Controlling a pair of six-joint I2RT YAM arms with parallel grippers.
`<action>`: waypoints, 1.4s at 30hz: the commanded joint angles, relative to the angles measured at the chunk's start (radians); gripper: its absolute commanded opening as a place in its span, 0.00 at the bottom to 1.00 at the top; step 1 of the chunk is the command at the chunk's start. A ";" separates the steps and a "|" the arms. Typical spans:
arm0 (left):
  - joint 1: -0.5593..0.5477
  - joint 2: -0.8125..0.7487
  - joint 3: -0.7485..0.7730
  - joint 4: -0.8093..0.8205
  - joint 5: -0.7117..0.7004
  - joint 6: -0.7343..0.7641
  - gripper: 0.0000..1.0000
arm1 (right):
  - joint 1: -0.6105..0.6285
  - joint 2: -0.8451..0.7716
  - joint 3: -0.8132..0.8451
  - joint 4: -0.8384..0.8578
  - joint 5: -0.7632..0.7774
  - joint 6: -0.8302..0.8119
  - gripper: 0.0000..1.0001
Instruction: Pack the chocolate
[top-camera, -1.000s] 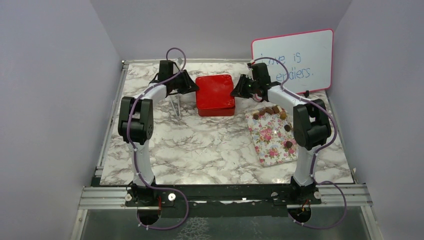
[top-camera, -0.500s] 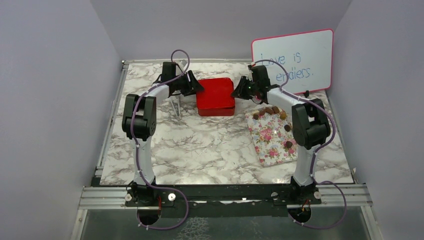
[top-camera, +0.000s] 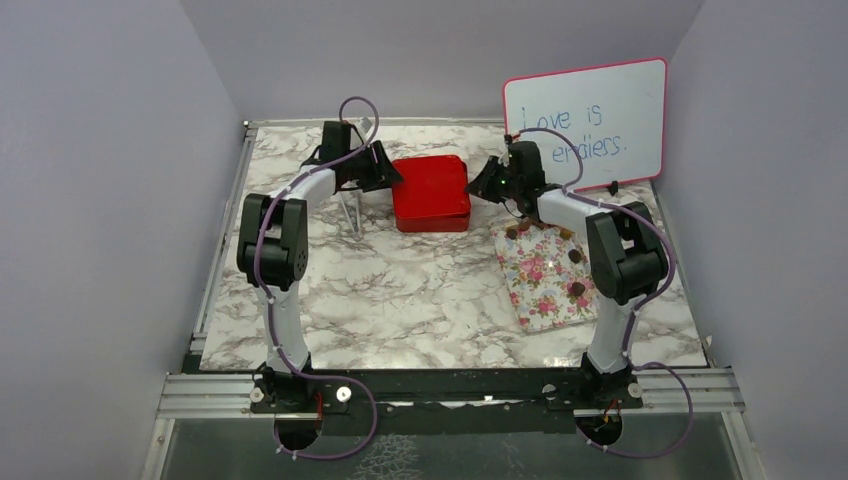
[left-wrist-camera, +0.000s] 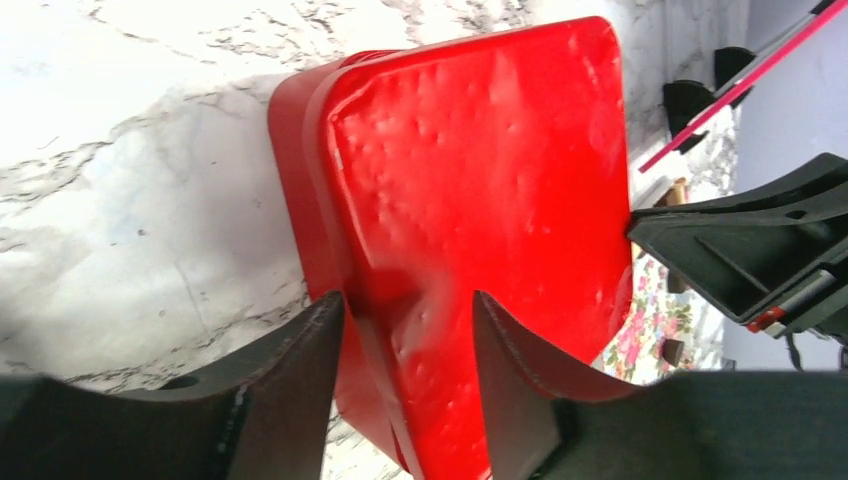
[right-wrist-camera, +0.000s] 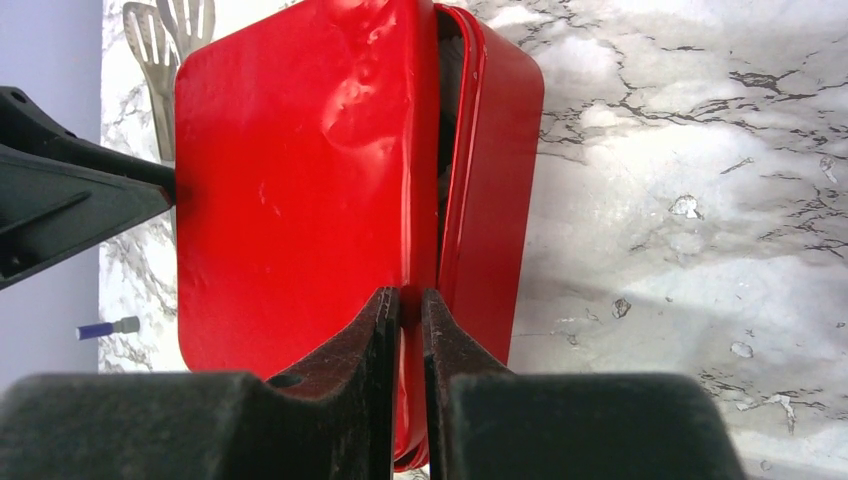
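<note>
Several small brown chocolate pieces (top-camera: 576, 256) lie on a floral paper (top-camera: 545, 275) at the right; one also shows in the left wrist view (left-wrist-camera: 673, 350). A red tin (top-camera: 430, 190) stands at the back middle. My right gripper (right-wrist-camera: 411, 292) is shut on the right rim of the tin's lid (right-wrist-camera: 290, 170), which is raised a crack above the base (right-wrist-camera: 495, 190). It sits at the tin's right side in the top view (top-camera: 480, 185). My left gripper (left-wrist-camera: 405, 298) is open, its jaws straddling the tin's left edge (left-wrist-camera: 330, 230). In the top view it is at the tin's left side (top-camera: 388, 176).
Metal tongs (top-camera: 352, 212) lie left of the tin and show in the right wrist view (right-wrist-camera: 170, 40). A whiteboard with writing (top-camera: 590, 125) leans at the back right. Grey walls close in the marble table (top-camera: 400, 290) on three sides.
My left gripper has barely moved at the tin's left edge. My right arm has shifted a little while holding the lid's rim. The chocolates have not moved.
</note>
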 joint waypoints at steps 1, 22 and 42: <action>-0.006 -0.056 0.005 -0.077 -0.115 0.057 0.49 | -0.007 -0.018 -0.024 0.006 0.019 0.014 0.17; -0.030 -0.076 -0.054 -0.071 -0.060 0.060 0.45 | -0.006 -0.088 -0.112 0.093 0.066 0.111 0.16; -0.039 0.013 0.096 -0.060 -0.040 0.074 0.18 | -0.006 -0.093 -0.096 0.124 0.022 0.078 0.18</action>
